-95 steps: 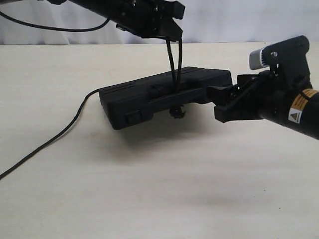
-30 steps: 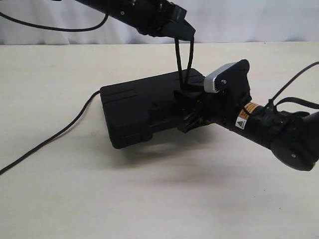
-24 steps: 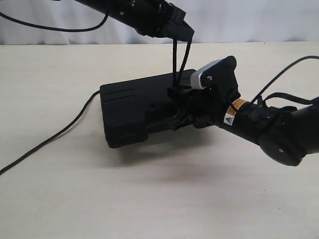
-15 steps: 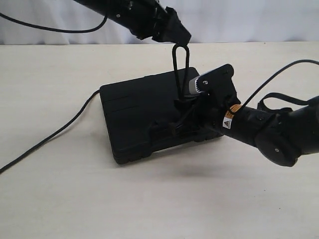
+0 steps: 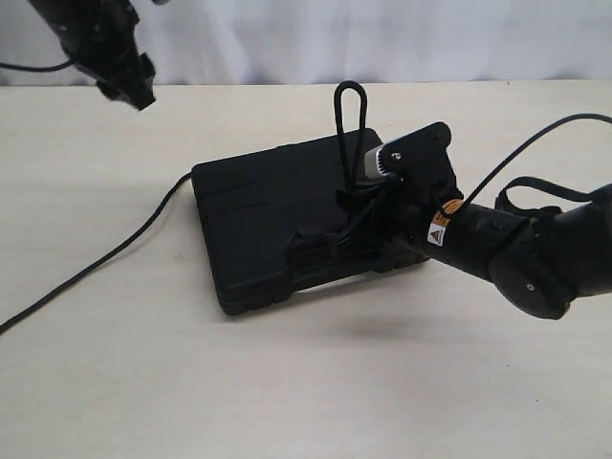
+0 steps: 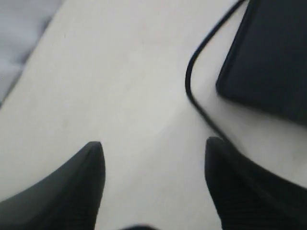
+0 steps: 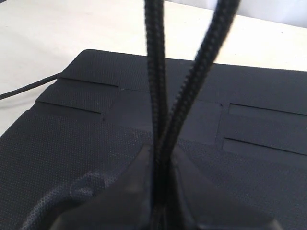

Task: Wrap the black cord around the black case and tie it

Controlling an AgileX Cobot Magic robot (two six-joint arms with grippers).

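As left claw (image 6: 154,143) withdrew, right claw (image 7: 162,165) pinches black cord (image 7: 157,72)

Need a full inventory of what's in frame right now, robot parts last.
case: one, black, lying flat mid-table
cord: one, black, loop standing up above the case, tail running across the table to the left of the exterior view
table: one, pale cream, under everything
backdrop: one, white, behind the table
left hand: one, black, open and empty, raised at far left, away from the case
right hand: one, black, over the case, shut on the cord at the loop's base
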